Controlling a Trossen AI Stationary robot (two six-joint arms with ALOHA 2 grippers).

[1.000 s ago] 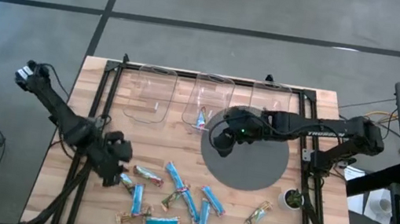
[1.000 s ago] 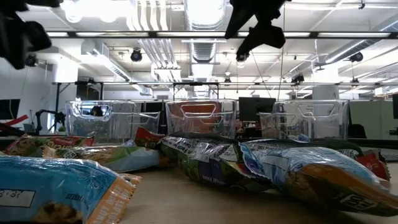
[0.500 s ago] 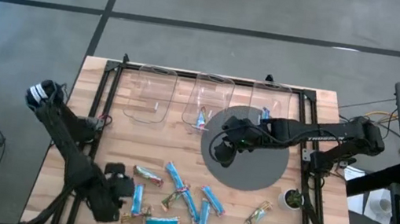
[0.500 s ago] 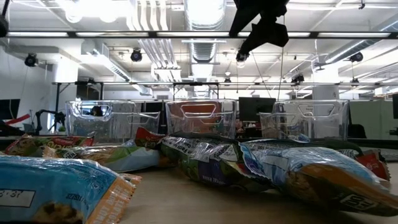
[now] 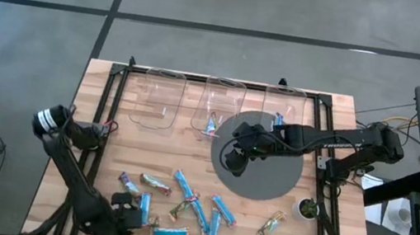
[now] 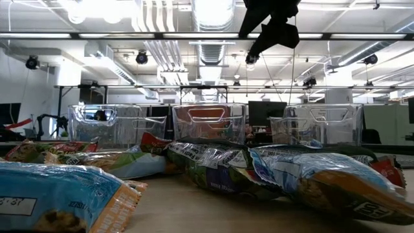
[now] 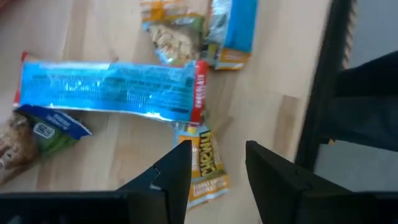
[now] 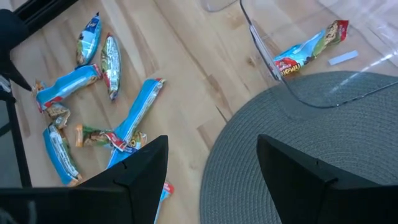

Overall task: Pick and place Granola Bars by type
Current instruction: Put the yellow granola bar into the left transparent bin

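While bars point(image 5: 181, 199) scattered — bins point(image 5: 219, 105) beyond.

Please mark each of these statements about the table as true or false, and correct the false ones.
1. The middle clear bin holds one bar. True.
2. The right gripper hangs above the round grey mat. True.
3. The left gripper grips a blue bar. False: its fingers are open and empty, above a small yellow bar.
4. The left clear bin is full of bars. False: no bar shows in it.
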